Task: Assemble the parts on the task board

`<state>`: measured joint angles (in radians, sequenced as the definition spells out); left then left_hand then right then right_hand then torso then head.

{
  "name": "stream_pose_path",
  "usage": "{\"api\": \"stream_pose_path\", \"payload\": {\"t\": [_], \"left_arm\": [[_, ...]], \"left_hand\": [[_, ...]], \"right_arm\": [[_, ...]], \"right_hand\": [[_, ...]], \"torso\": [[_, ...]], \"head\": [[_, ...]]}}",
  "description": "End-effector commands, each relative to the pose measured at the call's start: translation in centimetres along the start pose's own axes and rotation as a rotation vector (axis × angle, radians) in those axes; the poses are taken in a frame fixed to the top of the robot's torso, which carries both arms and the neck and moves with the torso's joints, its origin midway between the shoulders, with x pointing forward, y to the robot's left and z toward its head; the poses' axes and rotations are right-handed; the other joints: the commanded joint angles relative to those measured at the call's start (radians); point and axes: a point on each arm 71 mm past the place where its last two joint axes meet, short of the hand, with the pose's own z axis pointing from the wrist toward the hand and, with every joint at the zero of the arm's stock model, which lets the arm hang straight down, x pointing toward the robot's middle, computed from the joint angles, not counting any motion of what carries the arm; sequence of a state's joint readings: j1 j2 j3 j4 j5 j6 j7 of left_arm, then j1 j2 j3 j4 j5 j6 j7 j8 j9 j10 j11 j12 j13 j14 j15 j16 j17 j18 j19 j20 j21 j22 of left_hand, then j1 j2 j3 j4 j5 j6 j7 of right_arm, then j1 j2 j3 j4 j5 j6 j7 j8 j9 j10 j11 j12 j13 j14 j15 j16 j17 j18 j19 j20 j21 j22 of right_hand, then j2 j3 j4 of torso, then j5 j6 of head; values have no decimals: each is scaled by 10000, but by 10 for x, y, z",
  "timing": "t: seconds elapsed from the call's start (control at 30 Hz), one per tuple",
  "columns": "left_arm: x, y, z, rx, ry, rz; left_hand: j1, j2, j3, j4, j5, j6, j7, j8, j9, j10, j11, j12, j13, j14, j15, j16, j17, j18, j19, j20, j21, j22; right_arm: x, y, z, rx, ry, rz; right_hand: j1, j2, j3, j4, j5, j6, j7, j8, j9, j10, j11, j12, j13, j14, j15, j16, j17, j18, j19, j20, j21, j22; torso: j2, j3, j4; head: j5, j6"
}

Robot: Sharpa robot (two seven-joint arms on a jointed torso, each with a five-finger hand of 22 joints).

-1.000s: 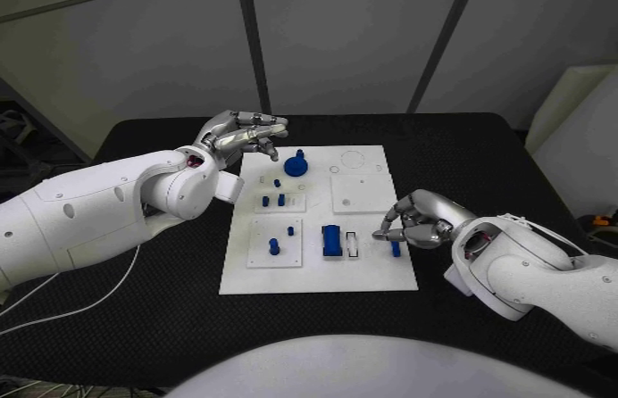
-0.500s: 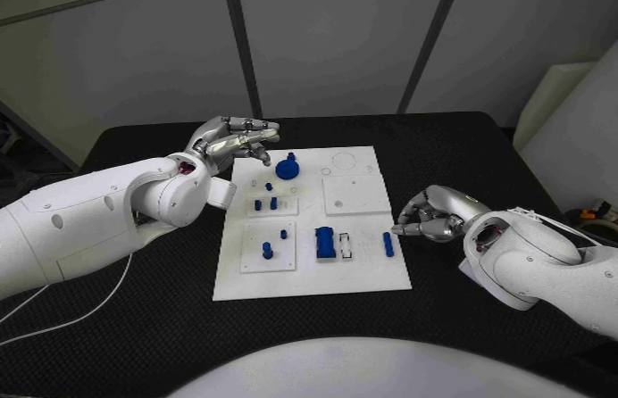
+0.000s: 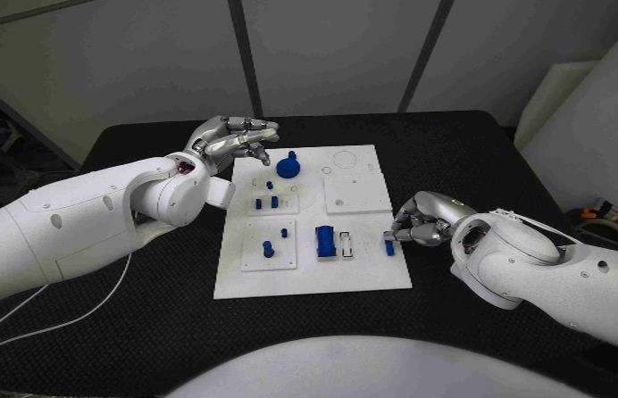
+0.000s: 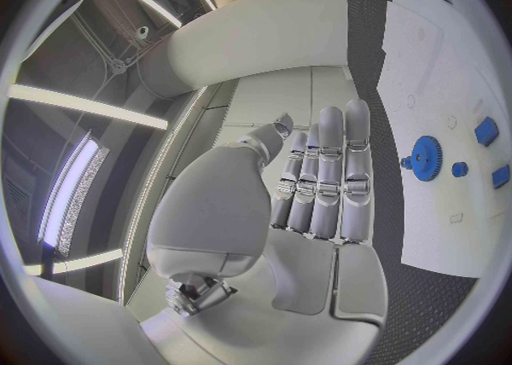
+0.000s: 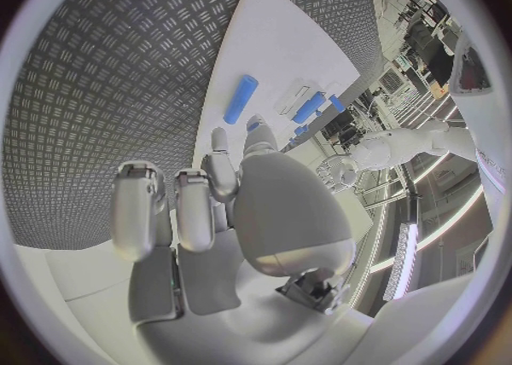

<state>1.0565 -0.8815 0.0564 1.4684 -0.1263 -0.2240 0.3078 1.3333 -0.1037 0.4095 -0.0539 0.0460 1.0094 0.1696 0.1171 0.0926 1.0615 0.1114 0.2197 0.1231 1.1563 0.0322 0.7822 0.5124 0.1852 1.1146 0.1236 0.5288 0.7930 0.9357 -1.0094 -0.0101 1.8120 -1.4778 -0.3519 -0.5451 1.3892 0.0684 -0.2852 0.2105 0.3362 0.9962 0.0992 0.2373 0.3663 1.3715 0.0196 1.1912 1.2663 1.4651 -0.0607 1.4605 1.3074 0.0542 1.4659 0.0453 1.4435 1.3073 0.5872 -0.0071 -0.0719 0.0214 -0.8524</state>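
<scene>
Head view showed the board in the middle of the table, with the left arm reaching in along its far left corner and the right arm at its near right edge. The left hand hung over the table just beside that far corner, fingers curled loosely and holding nothing; the blue gear stood on the board just right of it. The right hand sat at the board's right edge, fingers curled in, their tips at the far end of the peg. Whether it pinched the peg or only touched it, I could not tell. That peg lay flat near the right edge, long axis running near to far, immediately left of the right hand. By my reading the right hand was far nearer, so the peg fell to it.
</scene>
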Motion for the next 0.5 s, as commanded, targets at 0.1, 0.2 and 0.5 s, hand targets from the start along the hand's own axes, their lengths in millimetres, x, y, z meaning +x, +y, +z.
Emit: {"api": "stream_pose_path", "payload": {"t": [0.1,0.2,0.5], "left_arm": [[1,-1,0,79,134,-1],[1,-1,0,77,138,-3],[1,-1,0,39,141,-2]], "left_hand": [[-68,36,-26,-13,17,-31,59,52,-9,-73,13,60,-13,-55,0,-26,-10,-39,-17,35,-54,-10],[-68,36,-26,-13,17,-31,59,52,-9,-73,13,60,-13,-55,0,-26,-10,-39,-17,35,-54,-10],[-66,38,-28,-15,17,-34,61,52,-11,-77,14,65,-14,-56,0,-24,-16,-39,-15,35,-59,-13]], "right_arm": [[3,0,0,193,306,-391],[5,1,0,236,408,-484],[10,3,0,275,691,-671]], "right_hand": [[-43,-60,-69,38,-20,165,-24,-27,-13,25,-31,3,25,661,73,-30,731,-91,120,90,-48,765],[-57,-68,-91,62,-52,241,-44,-19,-12,24,-45,-7,23,662,65,-31,735,-89,117,87,-54,759],[-120,-107,-154,122,-115,298,-54,-34,-20,0,-53,-59,-6,658,55,-49,713,-85,109,80,-69,742]], "torso": [[3,-2,-24],[8,-4,-15],[8,-7,-3]], "head": [[33,-18],[20,-29],[49,-74]]}}
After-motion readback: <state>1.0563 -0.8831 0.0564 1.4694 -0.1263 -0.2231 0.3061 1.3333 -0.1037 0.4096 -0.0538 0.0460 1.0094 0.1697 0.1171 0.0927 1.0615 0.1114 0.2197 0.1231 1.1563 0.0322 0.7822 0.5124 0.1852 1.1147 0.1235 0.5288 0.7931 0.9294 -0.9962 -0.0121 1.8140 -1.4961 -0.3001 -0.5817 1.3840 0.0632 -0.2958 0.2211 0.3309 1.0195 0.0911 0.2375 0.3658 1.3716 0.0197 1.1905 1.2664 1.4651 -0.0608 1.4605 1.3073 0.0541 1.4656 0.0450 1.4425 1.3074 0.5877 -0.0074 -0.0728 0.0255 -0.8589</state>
